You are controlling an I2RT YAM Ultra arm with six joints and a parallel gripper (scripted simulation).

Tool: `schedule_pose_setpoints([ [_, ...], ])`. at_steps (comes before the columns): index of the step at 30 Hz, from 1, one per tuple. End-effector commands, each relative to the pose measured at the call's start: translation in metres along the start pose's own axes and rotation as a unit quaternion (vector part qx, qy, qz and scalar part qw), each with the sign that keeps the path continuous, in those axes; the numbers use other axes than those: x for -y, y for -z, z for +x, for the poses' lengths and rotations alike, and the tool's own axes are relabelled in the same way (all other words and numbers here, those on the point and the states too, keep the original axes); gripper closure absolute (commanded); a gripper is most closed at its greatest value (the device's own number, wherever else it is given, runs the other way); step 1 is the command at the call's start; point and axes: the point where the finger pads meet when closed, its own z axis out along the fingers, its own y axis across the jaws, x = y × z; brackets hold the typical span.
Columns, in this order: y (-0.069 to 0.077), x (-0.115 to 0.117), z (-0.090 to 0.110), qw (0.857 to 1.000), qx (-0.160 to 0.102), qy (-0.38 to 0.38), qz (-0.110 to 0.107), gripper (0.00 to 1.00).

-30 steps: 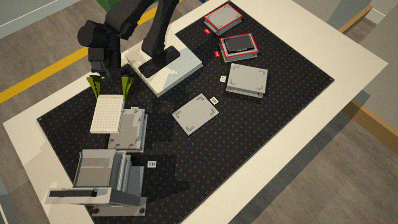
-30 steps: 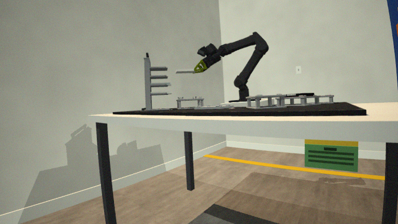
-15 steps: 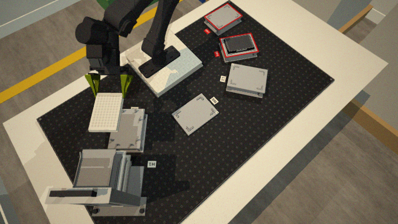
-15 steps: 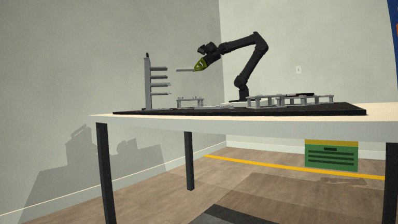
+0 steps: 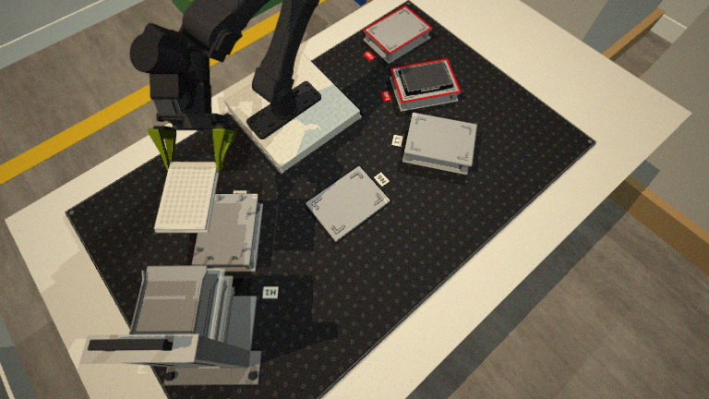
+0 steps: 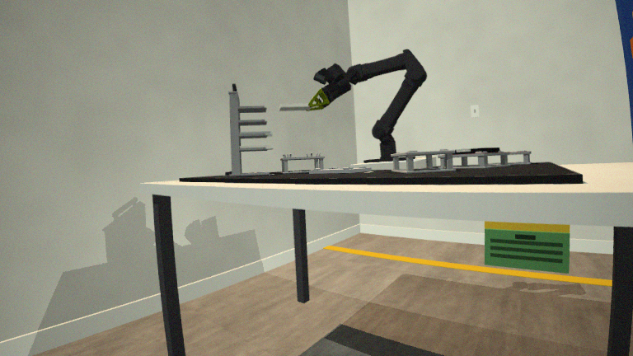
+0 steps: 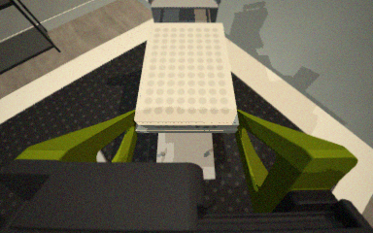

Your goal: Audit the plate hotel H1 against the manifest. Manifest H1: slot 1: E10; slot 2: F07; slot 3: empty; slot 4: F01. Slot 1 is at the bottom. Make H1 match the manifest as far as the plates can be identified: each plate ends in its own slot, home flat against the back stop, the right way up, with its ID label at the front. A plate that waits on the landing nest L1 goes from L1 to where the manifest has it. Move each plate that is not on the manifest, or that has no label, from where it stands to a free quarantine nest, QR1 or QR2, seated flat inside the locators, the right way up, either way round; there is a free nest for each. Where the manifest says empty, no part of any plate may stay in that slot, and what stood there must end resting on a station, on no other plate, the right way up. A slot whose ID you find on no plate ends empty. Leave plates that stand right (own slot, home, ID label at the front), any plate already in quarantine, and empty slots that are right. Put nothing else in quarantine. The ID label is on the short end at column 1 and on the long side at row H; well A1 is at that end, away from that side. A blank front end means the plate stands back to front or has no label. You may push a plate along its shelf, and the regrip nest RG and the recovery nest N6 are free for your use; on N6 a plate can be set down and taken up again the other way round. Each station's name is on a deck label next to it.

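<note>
My gripper (image 5: 192,164) is shut on one short end of a white well plate (image 5: 186,196) and holds it level in the air, wells up. In the side view the plate (image 6: 293,107) hangs in front of the plate hotel H1 (image 6: 245,128), about level with its top shelf and apart from it. In the wrist view the plate (image 7: 186,73) reaches away from the fingers toward the hotel. The hotel (image 5: 193,316) stands at the near left of the mat. What its shelves hold I cannot tell.
The regrip nest (image 5: 230,230) lies below and beside the held plate. N6 (image 5: 347,202) and L1 (image 5: 440,142) are bare. One red-framed quarantine nest (image 5: 398,32) is bare; the other (image 5: 426,80) holds a black plate. The arm's base (image 5: 284,109) stands behind.
</note>
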Motion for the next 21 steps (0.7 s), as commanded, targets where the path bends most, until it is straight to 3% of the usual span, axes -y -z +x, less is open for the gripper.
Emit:
schedule_pose_setpoints([
  [1,0.004,-0.0009,-0.0078,1.0,0.006,0.003,-0.002,0.14],
  [21,0.0093,-0.0009,-0.0163,1.0,0.006,0.003,-0.002,0.14],
])
